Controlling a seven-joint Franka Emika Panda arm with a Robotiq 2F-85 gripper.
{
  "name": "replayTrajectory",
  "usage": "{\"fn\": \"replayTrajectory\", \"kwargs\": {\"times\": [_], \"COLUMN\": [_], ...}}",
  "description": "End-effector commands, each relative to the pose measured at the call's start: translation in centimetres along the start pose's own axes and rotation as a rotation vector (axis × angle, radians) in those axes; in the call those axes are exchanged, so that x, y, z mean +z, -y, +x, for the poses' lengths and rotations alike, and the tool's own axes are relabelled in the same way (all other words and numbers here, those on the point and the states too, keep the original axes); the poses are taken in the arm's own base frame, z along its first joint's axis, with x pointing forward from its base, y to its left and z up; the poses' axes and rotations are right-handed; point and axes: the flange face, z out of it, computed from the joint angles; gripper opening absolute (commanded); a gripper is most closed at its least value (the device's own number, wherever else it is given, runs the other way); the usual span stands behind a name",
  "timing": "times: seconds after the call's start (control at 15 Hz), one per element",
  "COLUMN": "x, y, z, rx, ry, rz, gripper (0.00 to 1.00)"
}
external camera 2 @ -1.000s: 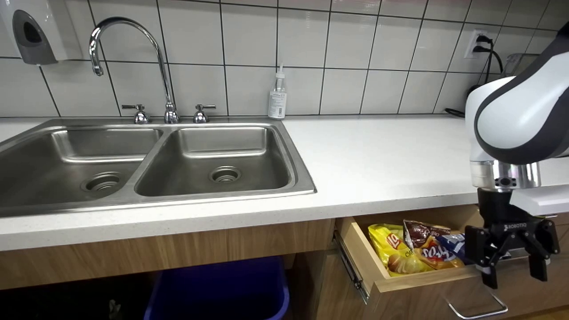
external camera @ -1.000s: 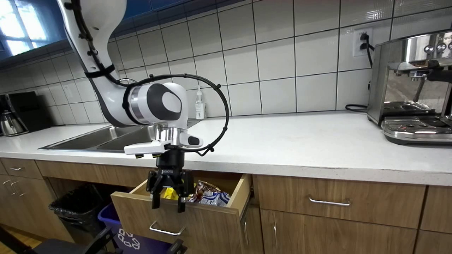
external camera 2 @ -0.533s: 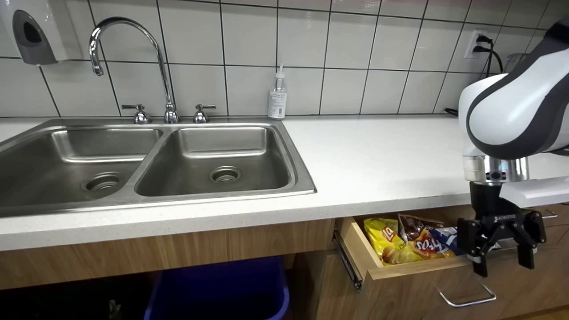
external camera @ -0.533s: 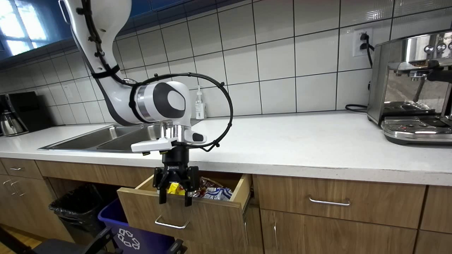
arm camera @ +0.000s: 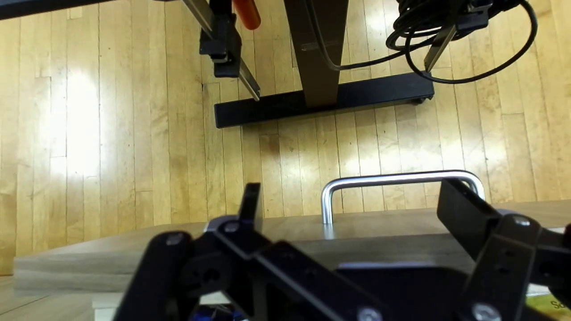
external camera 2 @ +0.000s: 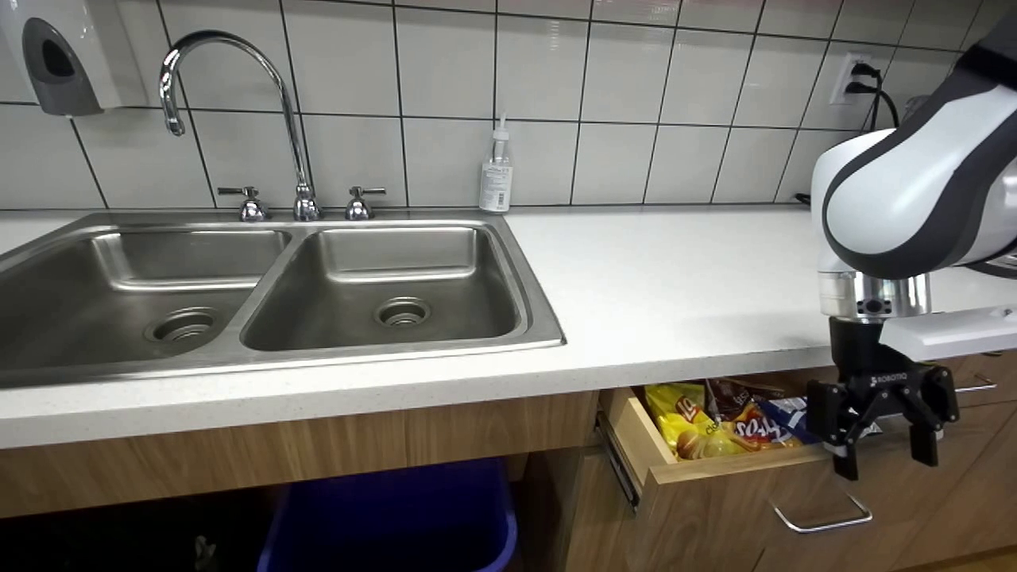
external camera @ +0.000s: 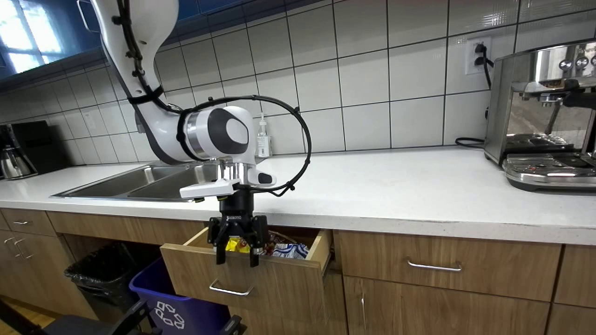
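My black gripper (external camera: 237, 258) stands open, pointing down at the front of a pulled-out wooden drawer (external camera: 288, 288), with nothing between its fingers. In the wrist view the fingers (arm camera: 461, 214) reach over the drawer front's top edge, above the silver handle (arm camera: 397, 179). Contact with the front panel cannot be made out for certain. Inside the drawer lie a yellow snack bag (external camera 2: 699, 441), a brown and orange bag (external camera 2: 759, 429) and a blue bag (external camera 2: 786, 413). The gripper hides part of the drawer's contents in both exterior views.
A white countertop (external camera: 386, 186) overhangs the drawer. The steel double sink (external camera 2: 548, 334) and an espresso machine (external camera: 549, 172) stand on either side. Below are a blue recycling bin (external camera: 186, 309) and a black-bagged bin (external camera: 107, 265). A black metal base (arm camera: 379, 95) rests on the floor.
The drawer has slid partway inward, toward the cabinet. My gripper has travelled the same way along with it, staying open, and sits slightly higher in the exterior views.
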Motion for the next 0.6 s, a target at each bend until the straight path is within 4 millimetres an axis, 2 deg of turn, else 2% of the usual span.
{"fn": "replayTrajectory", "kwargs": {"times": [0.0, 0.53], "x": [-0.3, -1.0], "y": [-0.8, -1.1], "z": [1.7, 3.3], "rx": [-0.011, -0.013], "ry": [-0.021, -0.05], "rz": [-0.011, -0.009], "gripper": [1.0, 1.0]}}
